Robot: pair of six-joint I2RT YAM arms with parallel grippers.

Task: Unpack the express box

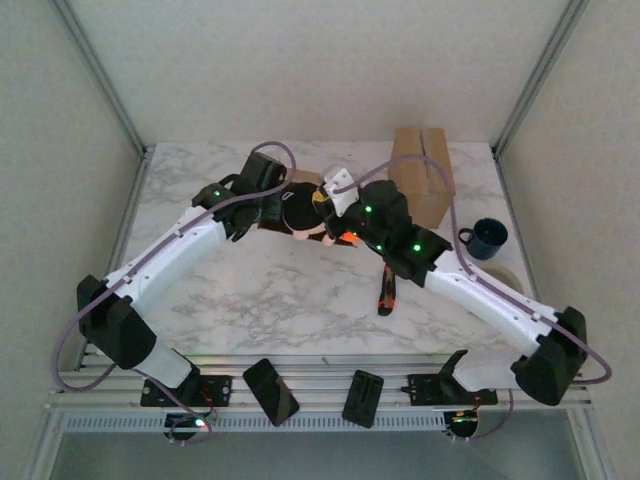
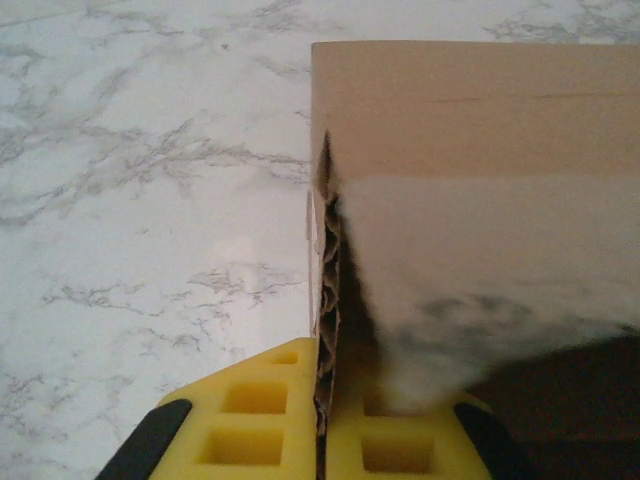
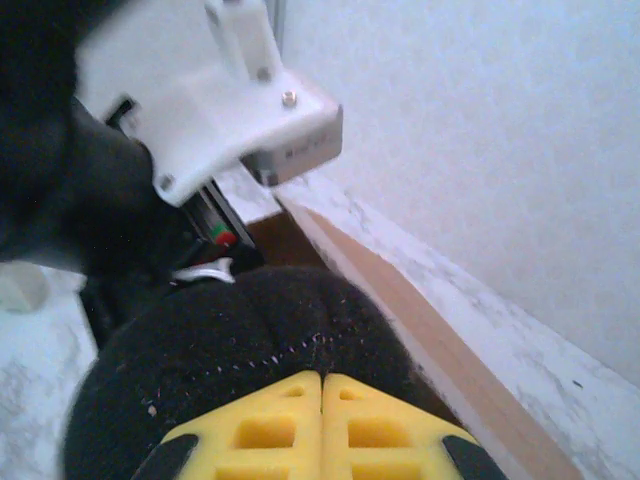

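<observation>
Counter (image 1: 250,290): white marble-pattern top with grey veining, under soft, even, diffuse light. Plain off-white walls (image 1: 320,60) close it in at the back and on both sides, with a slanted aluminium frame post (image 1: 100,75) rising from the back-left corner and a second post (image 1: 535,75) from the back-right. A slotted aluminium rail (image 1: 320,372) runs along the near edge of the counter.

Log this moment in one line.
left tool shut on brown cardboard box flap | right tool shut on black fuzzy fabric item
</observation>
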